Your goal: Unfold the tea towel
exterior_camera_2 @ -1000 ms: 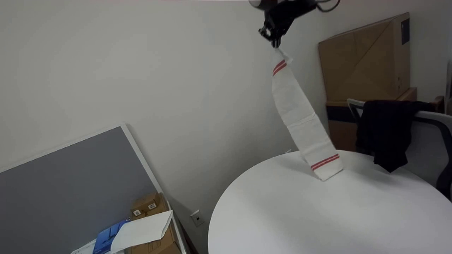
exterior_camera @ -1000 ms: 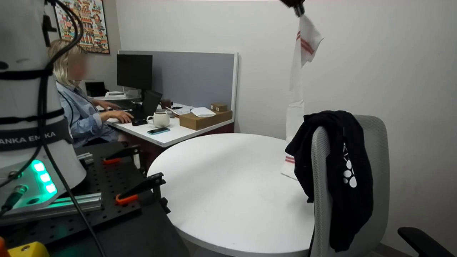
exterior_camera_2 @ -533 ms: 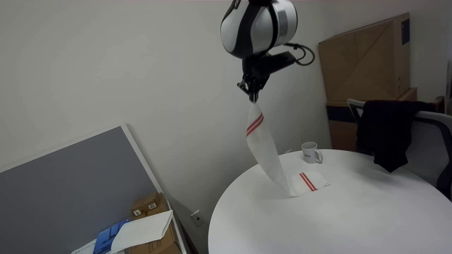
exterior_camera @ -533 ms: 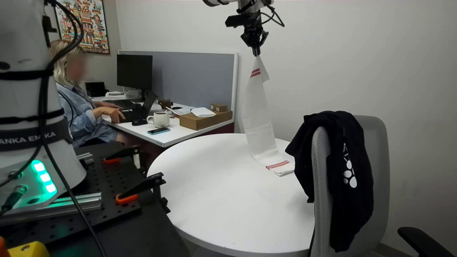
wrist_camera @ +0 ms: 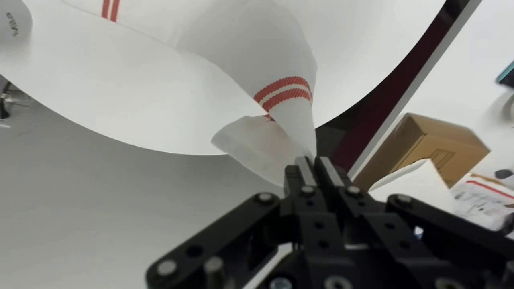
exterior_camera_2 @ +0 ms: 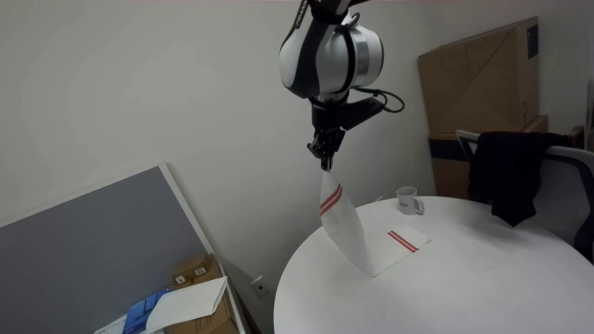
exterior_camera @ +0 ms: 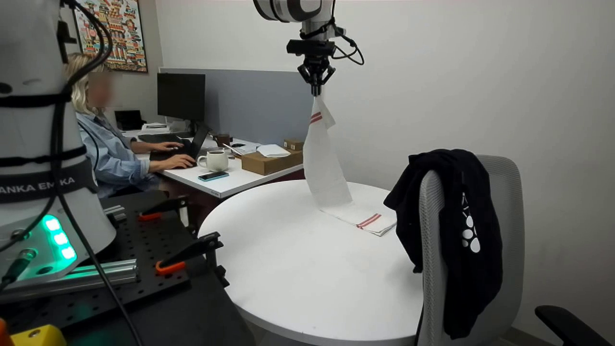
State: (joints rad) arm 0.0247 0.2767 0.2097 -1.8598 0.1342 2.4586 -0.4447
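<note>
The tea towel is white with red double stripes near its ends; it shows in both exterior views [exterior_camera: 326,163] [exterior_camera_2: 343,227] and in the wrist view [wrist_camera: 253,52]. My gripper [exterior_camera: 315,91] [exterior_camera_2: 326,164] [wrist_camera: 314,160] is shut on one end of it and holds that end well above the round white table [exterior_camera: 298,269] [exterior_camera_2: 417,301]. The towel hangs down from the fingers as a long strip and bends onto the table. Its far striped end lies flat there, with layered edges at the corner. A small flap hangs loose beside the fingertips.
A white mug [exterior_camera_2: 407,202] [wrist_camera: 14,24] stands on the table beyond the towel. A chair with a black garment [exterior_camera: 451,216] [exterior_camera_2: 506,171] stands at the table's edge. A desk with a cardboard box [exterior_camera: 276,161] [wrist_camera: 441,148] adjoins; a person [exterior_camera: 115,139] sits there.
My gripper has moved down and to the left in both exterior views, still holding the towel. More of the towel's lower part now lies on the table. The mug has come into view behind it.
</note>
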